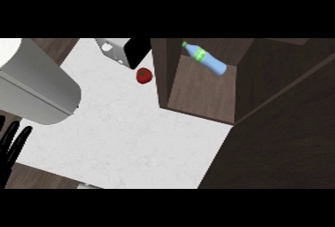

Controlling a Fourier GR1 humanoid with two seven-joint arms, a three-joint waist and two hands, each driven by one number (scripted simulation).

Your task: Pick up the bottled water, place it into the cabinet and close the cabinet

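The bottled water [208,59], pale blue with a green label and cap, lies tilted inside the open wooden cabinet [203,95] at the upper middle. No hand touches it. The cabinet's dark door [281,137] stands swung open across the right side of the view. My left hand [13,144] shows at the left edge, far from the cabinet, fingers straight and pointing up, holding nothing. My right hand is out of sight.
A red round fruit [145,75] sits on the white marble counter [131,133] just left of the cabinet. A grey and black appliance [124,49] stands behind it. A large grey body [39,86] fills the upper left.
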